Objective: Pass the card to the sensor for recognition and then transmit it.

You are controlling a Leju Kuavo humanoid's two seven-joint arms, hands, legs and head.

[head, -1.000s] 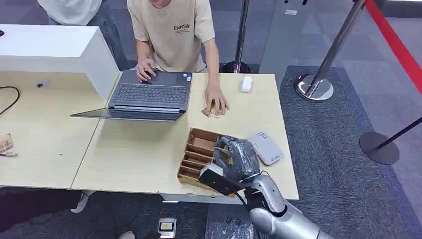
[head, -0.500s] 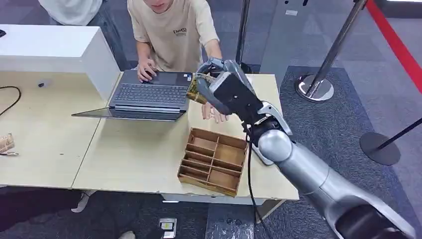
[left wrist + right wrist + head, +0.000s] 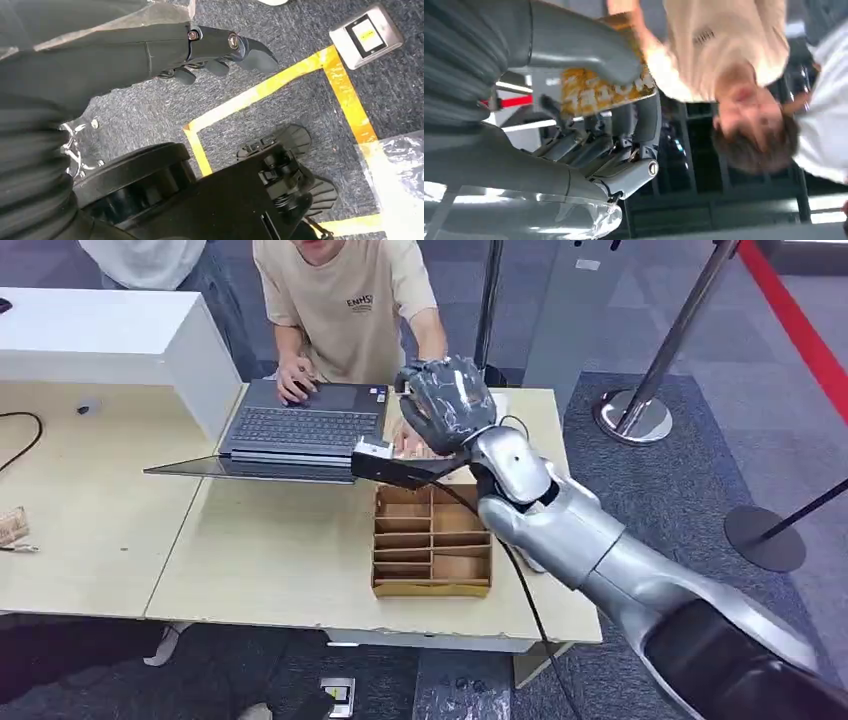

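The right robot hand [image 3: 447,402] is pinching the card [image 3: 606,90] under its thumb, raised over the counter [image 3: 250,550] toward the person [image 3: 345,300]; the sensor cannot be picked out.

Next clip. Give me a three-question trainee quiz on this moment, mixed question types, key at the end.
1. True or false: the right hand pinches a yellow-orange printed card.
2. Where is the left hand? A) on the grey laptop B) hanging over the grey carpeted floor C) inside the brown cardboard divider tray
3. What lies beside the laptop, below the raised right hand?

Key: 1 true; 2 B; 3 the divider tray.
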